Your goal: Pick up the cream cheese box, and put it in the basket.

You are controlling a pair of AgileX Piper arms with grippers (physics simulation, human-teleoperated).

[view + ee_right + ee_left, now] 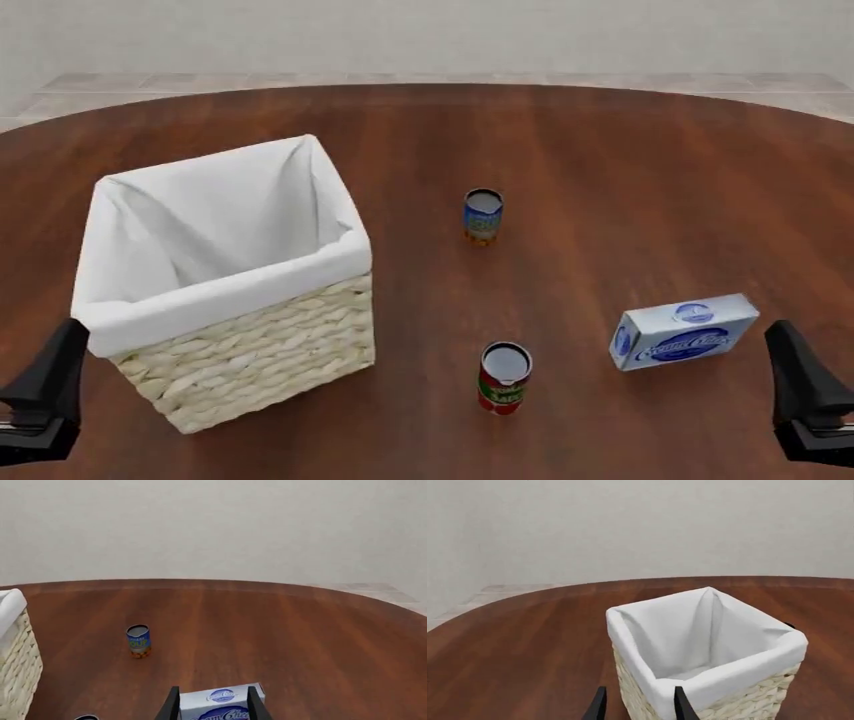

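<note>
The cream cheese box [683,332] is a flat white carton with blue oval logos, lying on the wooden table at the front right. My right gripper [802,388] sits just right of it and nearer the front edge, apart from it. In the right wrist view the box [221,703] lies just beyond the open right gripper [212,707]. The basket [227,306], pale wicker with a white liner, stands at the left. My left gripper [48,388] is at its front left corner. In the left wrist view the left gripper [639,707] is open and empty before the basket [720,677].
A blue-labelled can [483,215] stands upright mid-table, also seen in the right wrist view as the can [138,641]. A red-labelled can [505,377] stands near the front, between basket and box. The basket's wicker side [17,655] shows in the right wrist view.
</note>
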